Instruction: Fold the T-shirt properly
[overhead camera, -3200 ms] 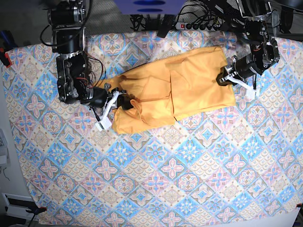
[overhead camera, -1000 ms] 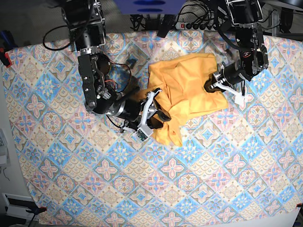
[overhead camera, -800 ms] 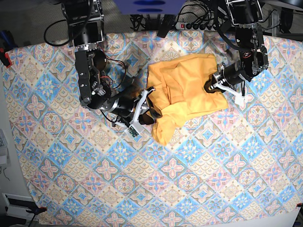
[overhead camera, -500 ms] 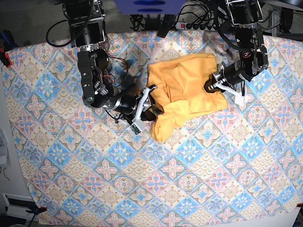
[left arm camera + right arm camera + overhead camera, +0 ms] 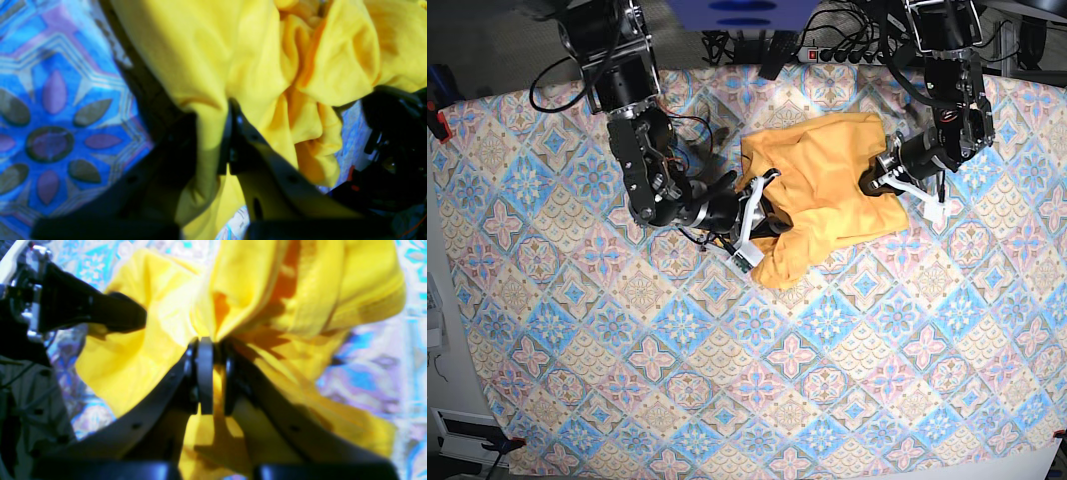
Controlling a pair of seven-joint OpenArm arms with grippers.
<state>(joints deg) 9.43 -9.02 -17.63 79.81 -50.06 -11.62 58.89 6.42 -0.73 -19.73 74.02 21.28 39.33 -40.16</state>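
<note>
We see the T-shirt [image 5: 827, 190] lying bunched on the patterned tablecloth [image 5: 727, 380], in the upper middle of the cloth as the base view frames it. The shirt forms a rumpled mass: a broad, fairly smooth panel toward the far edge of the tablecloth, and a rounded lobe of gathered fabric hanging toward the near side.

We note the right gripper [image 5: 762, 215] at the side of the shirt nearest the dark arm on the base view's left. Its jaws are pressed together on a fold of the T-shirt [image 5: 267, 306]; in the right wrist view the yellow fabric pinches to a narrow waist between the two dark fingers [image 5: 204, 373] and flares out above them. The right gripper [image 5: 211, 353] sits over the shirt, with tablecloth [image 5: 367, 373] visible beside the fabric.

We note the left gripper [image 5: 882, 180] at the opposite edge of the shirt. In the left wrist view its jaws are likewise clamped on the T-shirt [image 5: 250, 60], a strip of yellow cloth running down between the fingers [image 5: 253, 146], at the left gripper [image 5: 227, 133]. To one side of the shirt lies the blue floral tablecloth [image 5: 50, 116]; on the other side, past the crumpled folds, dark parts of the other arm show.
</note>
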